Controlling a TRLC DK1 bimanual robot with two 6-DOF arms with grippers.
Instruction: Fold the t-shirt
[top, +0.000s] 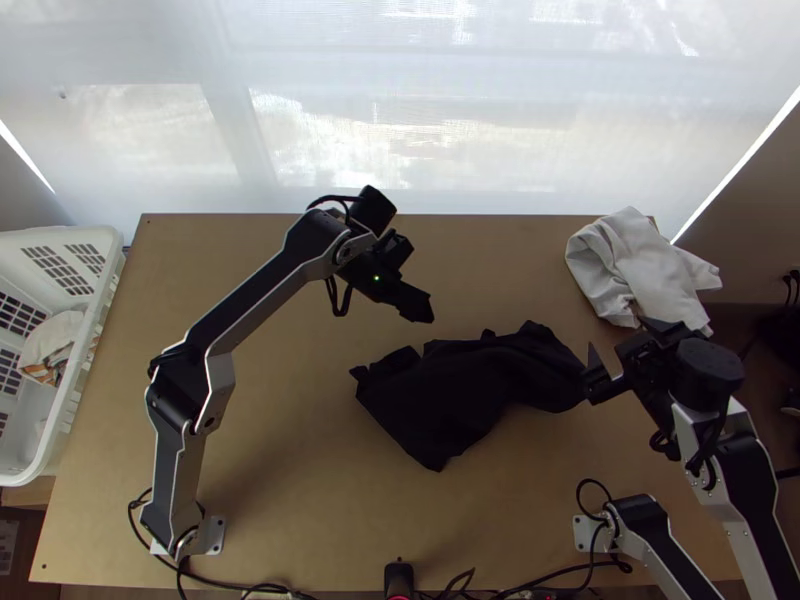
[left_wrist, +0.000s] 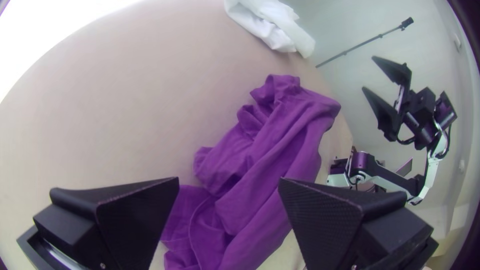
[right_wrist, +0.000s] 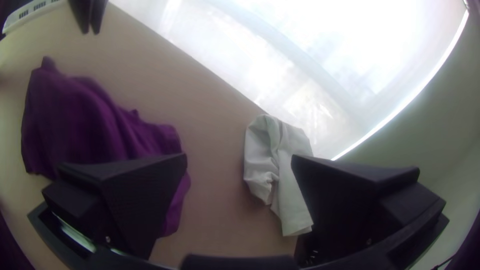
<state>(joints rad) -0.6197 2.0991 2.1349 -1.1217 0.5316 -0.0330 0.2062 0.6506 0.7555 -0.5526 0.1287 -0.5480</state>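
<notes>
top view: you look steeply down from high over the near edge of the table (top: 270, 480), with the window (top: 400, 150) across the frame's top.
left wrist view: you look from nearer, across the t-shirt (top: 470, 390) towards the right arm (left_wrist: 390, 179), frame right.
right wrist view: you are also near, facing the window, upper right.
shared: all three give you t-shirt and white cloth (top: 640, 265).

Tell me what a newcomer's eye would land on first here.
Probably the dark t-shirt, bunched near the middle of the light table. Next, the two grippers with jaws open: the left gripper over the table beyond the shirt, the right gripper by its right end. Then the crumpled white cloth at the table's far right corner.
</notes>
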